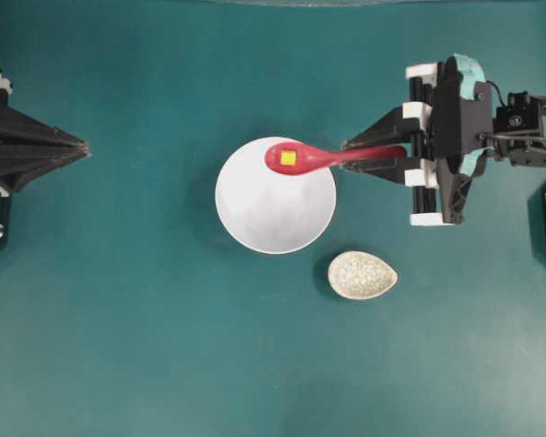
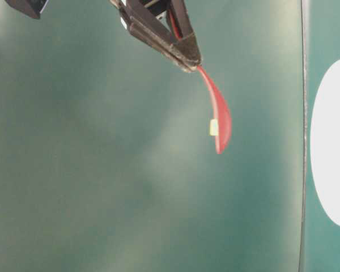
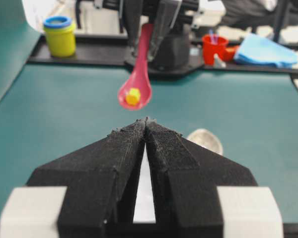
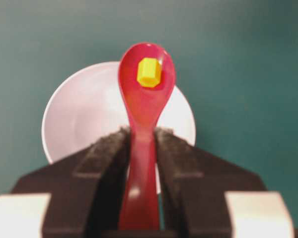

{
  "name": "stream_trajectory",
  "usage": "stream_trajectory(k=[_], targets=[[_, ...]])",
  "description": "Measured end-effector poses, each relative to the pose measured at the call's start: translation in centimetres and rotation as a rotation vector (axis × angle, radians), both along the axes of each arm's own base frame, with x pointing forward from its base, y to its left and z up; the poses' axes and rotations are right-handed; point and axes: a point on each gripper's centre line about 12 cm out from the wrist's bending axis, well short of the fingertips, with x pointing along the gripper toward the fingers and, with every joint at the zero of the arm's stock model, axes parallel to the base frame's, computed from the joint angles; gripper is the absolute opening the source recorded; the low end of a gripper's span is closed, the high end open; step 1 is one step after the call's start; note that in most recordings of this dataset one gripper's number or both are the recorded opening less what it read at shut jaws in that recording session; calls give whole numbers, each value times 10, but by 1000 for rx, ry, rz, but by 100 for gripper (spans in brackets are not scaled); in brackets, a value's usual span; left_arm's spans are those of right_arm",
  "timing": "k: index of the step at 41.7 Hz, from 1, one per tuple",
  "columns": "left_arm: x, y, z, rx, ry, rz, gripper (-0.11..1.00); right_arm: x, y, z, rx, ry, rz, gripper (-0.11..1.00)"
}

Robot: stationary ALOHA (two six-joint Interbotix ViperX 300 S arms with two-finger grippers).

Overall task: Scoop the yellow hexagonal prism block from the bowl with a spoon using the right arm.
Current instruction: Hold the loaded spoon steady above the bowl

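Observation:
My right gripper (image 1: 350,155) is shut on the handle of the pinkish-red spoon (image 1: 320,158), which it holds level. The yellow hexagonal prism block (image 1: 288,157) lies in the spoon's scoop, over the upper right rim of the white bowl (image 1: 271,214). In the right wrist view the spoon (image 4: 144,106) sticks out between the fingers of my right gripper (image 4: 141,133). There the block (image 4: 149,72) sits near the scoop's tip, and the bowl (image 4: 79,114) lies below it. The left wrist view shows the spoon (image 3: 138,82) raised off the table with the block (image 3: 133,95) in it. My left gripper (image 1: 85,146) rests shut and empty at the left edge.
A small speckled teardrop dish (image 1: 362,275) lies on the teal table just right of and below the bowl. Behind the right arm's base stand a yellow tub (image 3: 59,35), a red cup (image 3: 213,47) and a blue cloth (image 3: 265,52).

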Motion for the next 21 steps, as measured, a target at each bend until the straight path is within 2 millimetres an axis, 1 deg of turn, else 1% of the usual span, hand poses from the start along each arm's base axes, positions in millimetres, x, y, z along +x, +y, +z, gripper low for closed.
stream_trajectory(k=[11,21], targets=[[0,0,0,2,0,0,9,4,-2,8,3,-78,-17,25],[0,0,-1,0,2,0,9,5,-3,9,23,-100,-31,25]])
